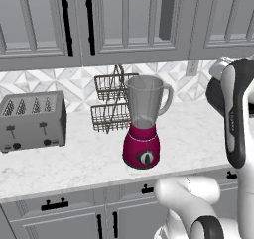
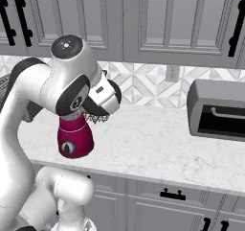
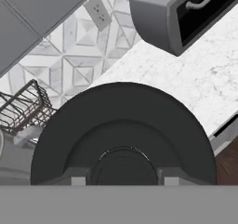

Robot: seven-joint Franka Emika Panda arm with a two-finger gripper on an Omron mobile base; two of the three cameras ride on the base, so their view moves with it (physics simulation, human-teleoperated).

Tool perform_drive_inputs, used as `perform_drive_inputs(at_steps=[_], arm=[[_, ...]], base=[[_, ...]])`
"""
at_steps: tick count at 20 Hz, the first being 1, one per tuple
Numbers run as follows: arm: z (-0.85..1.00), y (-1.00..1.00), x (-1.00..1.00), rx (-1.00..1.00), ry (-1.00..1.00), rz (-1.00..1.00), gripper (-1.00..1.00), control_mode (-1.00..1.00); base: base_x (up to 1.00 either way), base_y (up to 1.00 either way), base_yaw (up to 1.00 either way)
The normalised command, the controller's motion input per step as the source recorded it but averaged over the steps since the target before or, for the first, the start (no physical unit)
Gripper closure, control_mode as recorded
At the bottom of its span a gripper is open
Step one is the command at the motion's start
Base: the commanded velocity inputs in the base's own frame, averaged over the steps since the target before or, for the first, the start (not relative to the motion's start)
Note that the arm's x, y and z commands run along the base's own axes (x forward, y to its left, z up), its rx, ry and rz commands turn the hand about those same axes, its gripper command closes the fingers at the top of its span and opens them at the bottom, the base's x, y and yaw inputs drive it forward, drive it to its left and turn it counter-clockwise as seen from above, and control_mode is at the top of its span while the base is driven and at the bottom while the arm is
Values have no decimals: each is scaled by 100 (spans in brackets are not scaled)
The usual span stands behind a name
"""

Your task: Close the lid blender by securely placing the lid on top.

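The blender [image 1: 143, 134] stands on the marble counter: a magenta-red base with a black dial, and a clear greyish jar [image 1: 145, 100] whose rim is uncovered. In the right base view my arm hides the jar and leaves the red base [image 2: 74, 140] showing. The lid [image 3: 123, 125], a flat round black disc, looms large in the hand view. My gripper [image 3: 124, 179] is shut on it, one finger on each side of its central knob. The hand [image 2: 103, 97] holds it in the air, right of the jar and near rim height. A sliver of the jar [image 3: 13, 159] shows at lower left.
A grey toaster [image 1: 32, 122] sits at the counter's left. A wire rack [image 1: 112, 103] stands behind the blender against the tiled wall. A grey toaster oven [image 2: 218, 111] occupies the right end. Wall cabinets hang overhead, and a wall outlet [image 3: 98, 12] is on the backsplash.
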Motion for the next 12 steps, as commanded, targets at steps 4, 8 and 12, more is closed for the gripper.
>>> perform_drive_inputs(at_steps=[4, 8, 12], arm=[[26, 63, -31, 8, 0, 0, 100, -100], [17, 44, -38, 12, -4, 0, 100, -100], [32, 39, -43, 13, -8, 0, 100, -100]], base=[[0, 0, 0], [0, 0, 0], [0, 0, 0]])
